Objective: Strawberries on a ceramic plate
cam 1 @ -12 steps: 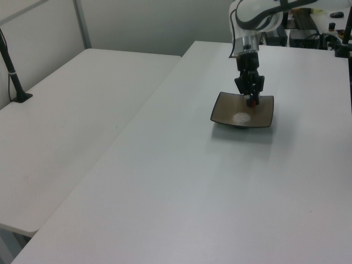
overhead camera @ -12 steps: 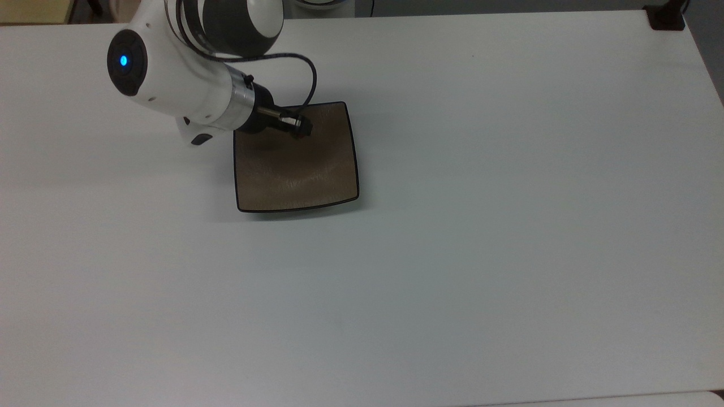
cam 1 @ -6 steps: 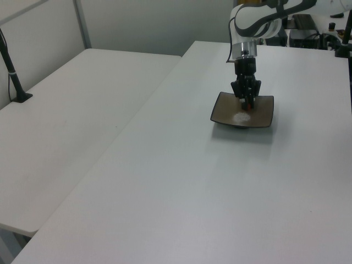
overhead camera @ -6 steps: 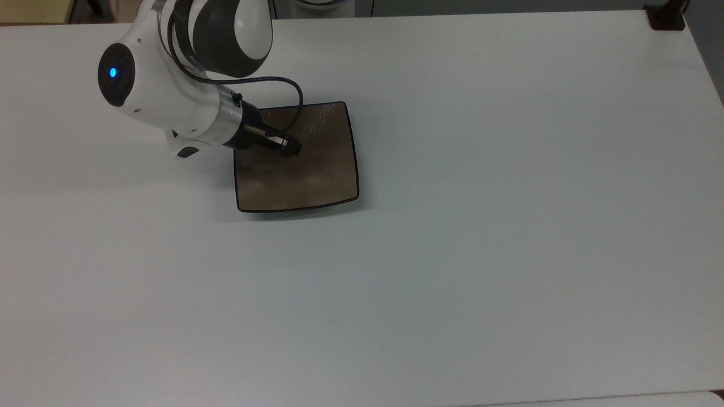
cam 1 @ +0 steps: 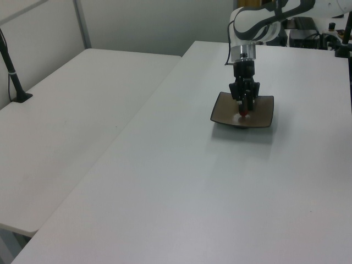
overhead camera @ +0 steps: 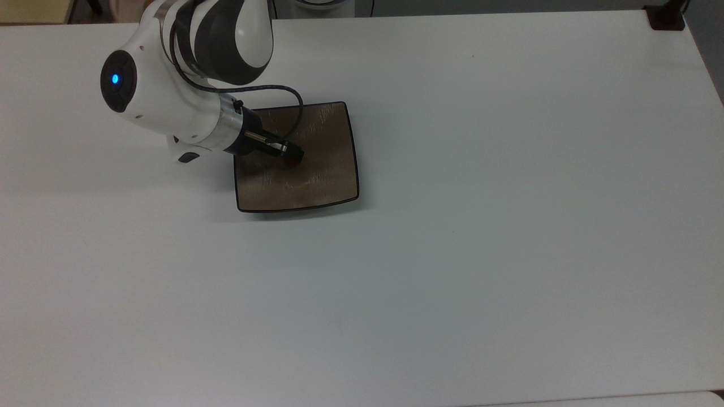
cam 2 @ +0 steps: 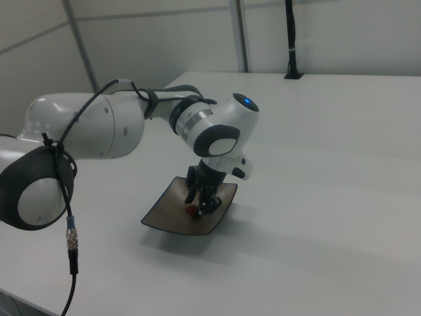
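Placing step: black two-finger gripper [cam 2: 199, 209], fingers opening to let go of the tiny red strawberry [cam 2: 191, 211], low over the square tan-brown ceramic plate [overhead camera: 328, 175] at the top view's upper left; releasing is under way.

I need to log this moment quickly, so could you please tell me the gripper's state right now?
Gripper: opening to let go of the tiny red strawberry, low over the square glossy tan-brown ceramic plate.

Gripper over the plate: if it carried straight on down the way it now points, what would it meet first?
The gripper points down at the ceramic plate with the strawberry at its fingertips. Going straight on would probably press the berry into the plate's brown surface first; whether the berry already touches it cannot be told.
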